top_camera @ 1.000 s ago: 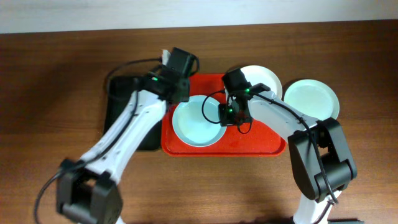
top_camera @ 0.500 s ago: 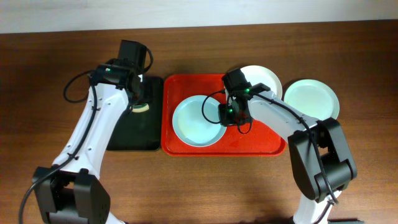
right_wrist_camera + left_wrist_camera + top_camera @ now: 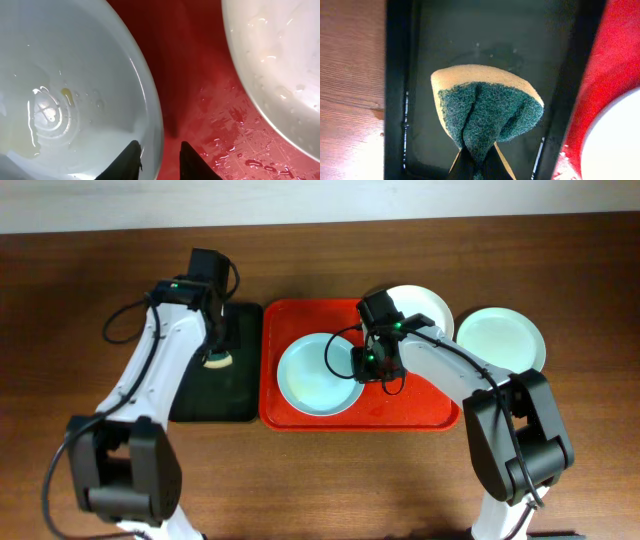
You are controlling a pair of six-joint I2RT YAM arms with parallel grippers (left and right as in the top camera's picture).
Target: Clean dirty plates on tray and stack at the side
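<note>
With left fingers pinched on a folded sponge, hovering over the black tray. With right fingers spread astride the rim of a pale-blue plate lying in the red tray. Probably mid-task: yellowish smear on that plate, wet white plate overlapping the tray's far corner, second blue plate apart on the counter, nothing stacked yet.
</note>
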